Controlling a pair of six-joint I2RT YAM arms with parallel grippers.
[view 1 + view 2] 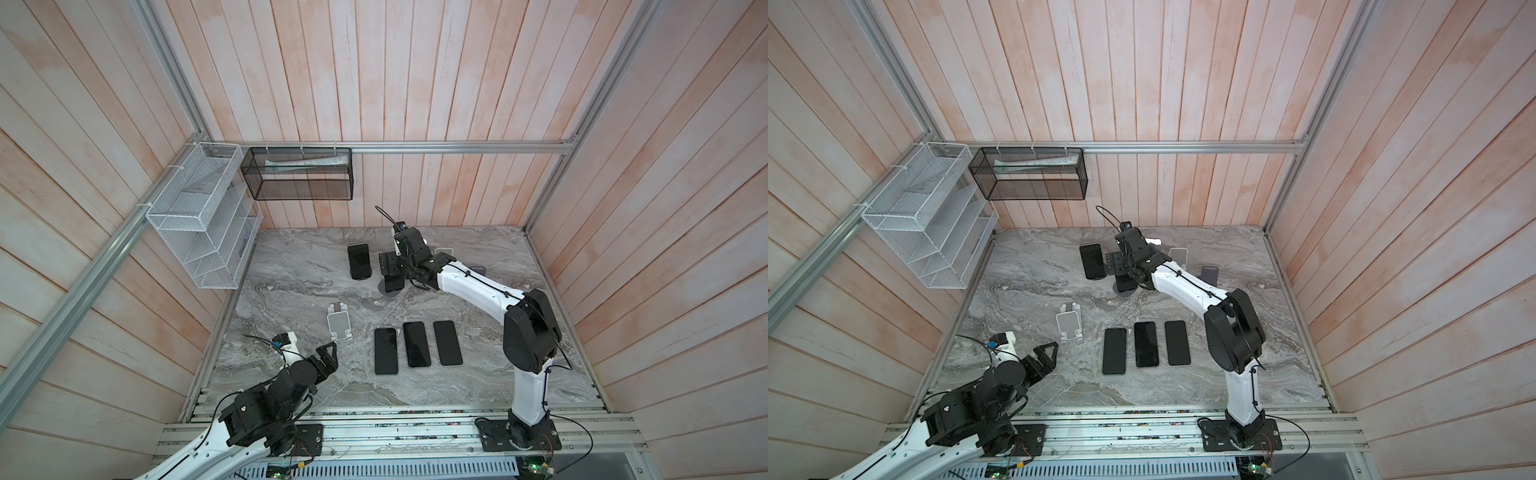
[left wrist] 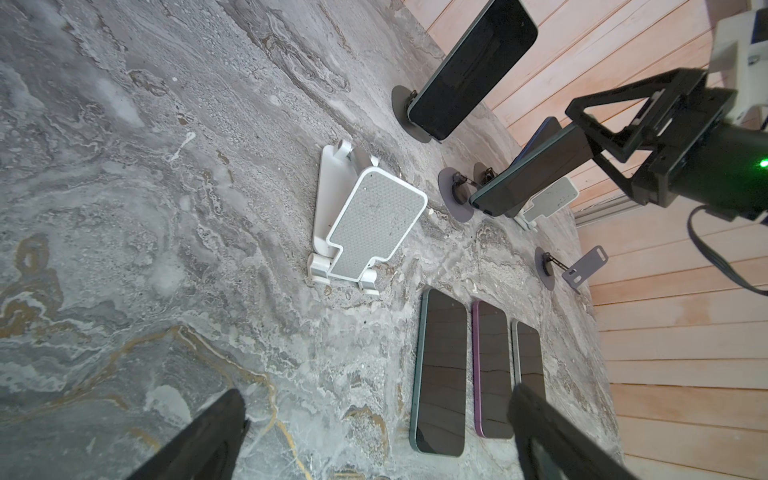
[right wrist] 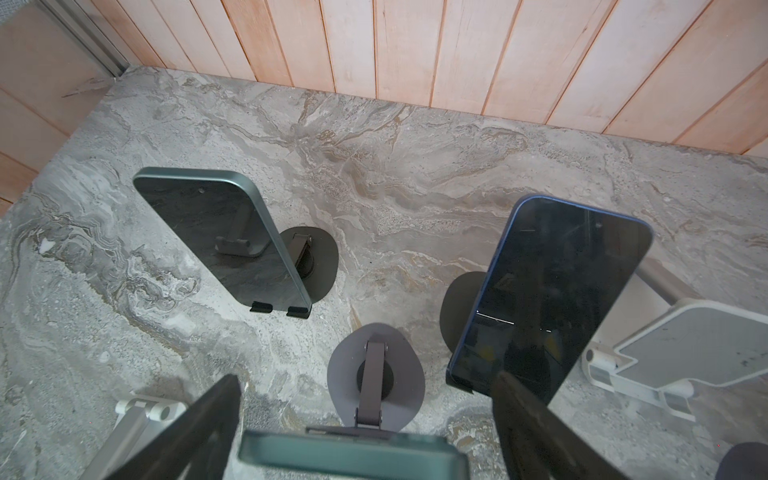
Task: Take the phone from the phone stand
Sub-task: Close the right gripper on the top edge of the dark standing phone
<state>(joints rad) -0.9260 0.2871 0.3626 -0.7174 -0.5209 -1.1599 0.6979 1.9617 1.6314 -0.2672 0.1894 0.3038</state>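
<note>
Grey marble veined with brown makes up the table point(image 1: 299, 291), and the task's dark green phone point(image 3: 353, 455) stands tilted back on its phone stand point(image 3: 376, 374), a slim hinged arm on a grey oval base, about midway between the table's left and right edges and closer to the far edge than the near one. The right pincer point(image 3: 368, 378) hangs over the phone's upper end with its jaws spread wide. In the right wrist view the phone's top edge lies between the two black fingers point(image 3: 519, 407) with a gap showing on each side, so this pincer has hold of nothing. In both top views the pincer covers most of the phone, and only its lower end and the stand's base show beneath. Just toward the left edge a second green phone point(image 3: 224, 241) leans on a dark stand of its own, and a blue phone point(image 3: 548, 299) leans on another, nearer the far edge. Three phones point(image 1: 416, 344) lie flat, screens up, side by side in the near half of the table, with a white folding stand point(image 1: 340, 326) just beside them toward the left edge. The left pincer point(image 2: 376, 399) hovers by the near left corner, jaws wide apart and gripping nothing, well apart from the task's phone
</note>
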